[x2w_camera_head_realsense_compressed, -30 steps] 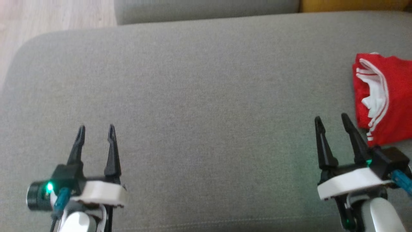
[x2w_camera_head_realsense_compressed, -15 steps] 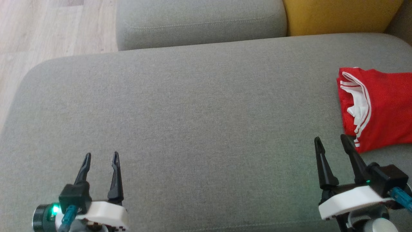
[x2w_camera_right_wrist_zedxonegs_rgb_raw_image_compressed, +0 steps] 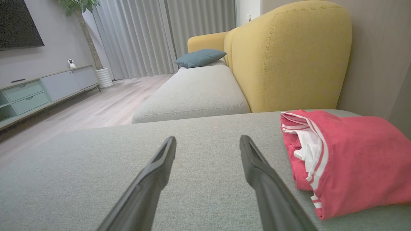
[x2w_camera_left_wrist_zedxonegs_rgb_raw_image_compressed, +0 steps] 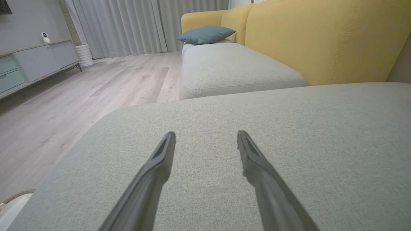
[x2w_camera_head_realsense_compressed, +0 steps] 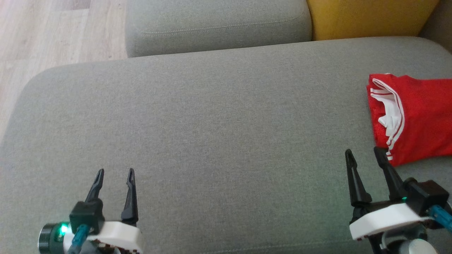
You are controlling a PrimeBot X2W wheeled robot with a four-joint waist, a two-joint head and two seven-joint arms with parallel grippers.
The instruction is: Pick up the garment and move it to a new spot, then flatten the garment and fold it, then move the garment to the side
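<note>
Garment (x2w_camera_head_realsense_compressed: 416, 116) lies folded at three o'clock on the sofa cushion (x2w_camera_head_realsense_compressed: 212, 134), unmoved while the camera has shifted, left gripper (x2w_camera_head_realsense_compressed: 116, 171) and right gripper (x2w_camera_head_realsense_compressed: 363, 151) hovering empty with fingers apart, so the task looks finished.

1. We see the garment (x2w_camera_head_realsense_compressed: 420, 116) in bright red, with thin white stripes along its edge and white fabric inside the fold
2. The seat cushion (x2w_camera_head_realsense_compressed: 212, 134) is a plain grey weave, as is the second cushion (x2w_camera_head_realsense_compressed: 215, 24)
3. The sofa back (x2w_camera_head_realsense_compressed: 367, 17) is mustard yellow
4. The pillow (x2w_camera_left_wrist_zedxonegs_rgb_raw_image_compressed: 205, 34) is dusty teal
5. The floor (x2w_camera_head_realsense_compressed: 53, 35) shows pale wood-grain planks
6. The curtains (x2w_camera_right_wrist_zedxonegs_rgb_raw_image_compressed: 144, 38) are light grey
7. We note black fingers (x2w_camera_head_realsense_compressed: 130, 199) on the left gripper (x2w_camera_head_realsense_compressed: 115, 171) and right gripper (x2w_camera_head_realsense_compressed: 363, 151), each on a white mount with a green light
</note>
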